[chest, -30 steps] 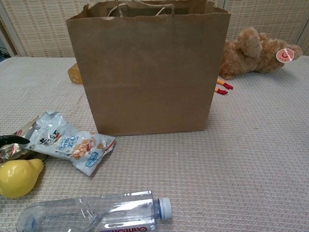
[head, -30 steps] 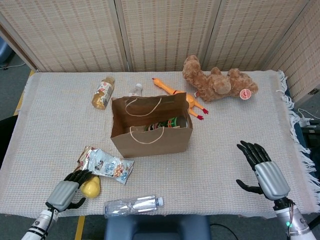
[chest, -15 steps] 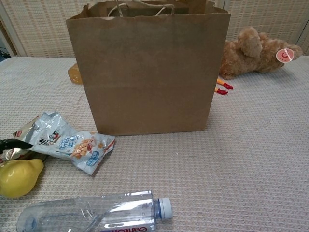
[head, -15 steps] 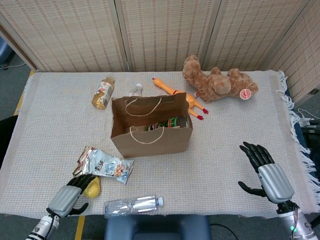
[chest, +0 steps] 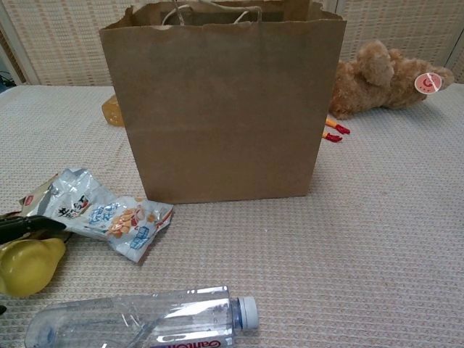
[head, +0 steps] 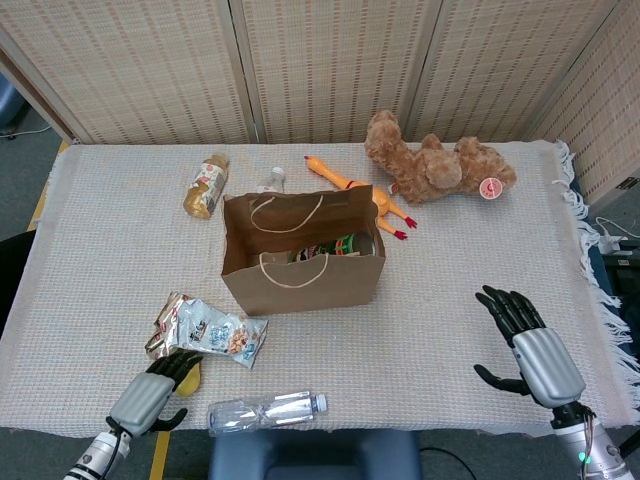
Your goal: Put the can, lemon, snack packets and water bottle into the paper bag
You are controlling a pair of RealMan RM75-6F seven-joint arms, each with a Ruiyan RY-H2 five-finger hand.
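The brown paper bag stands open mid-table with a can lying inside it. The snack packets lie at the front left. Just in front of them toward the table edge is the yellow lemon. My left hand reaches over it from the edge, and its dark fingertips lie across the lemon's top without lifting it. The clear water bottle lies on its side at the front edge. My right hand hovers open at the front right, holding nothing.
A teddy bear, a rubber chicken and a tea bottle lie behind the bag. A small bottle stands just behind it. A woven cloth covers the table, and screens close off the back.
My left hand has moved a little to the right, so less of the lemon shows. The lemon has stayed in place. My right hand has barely shifted.
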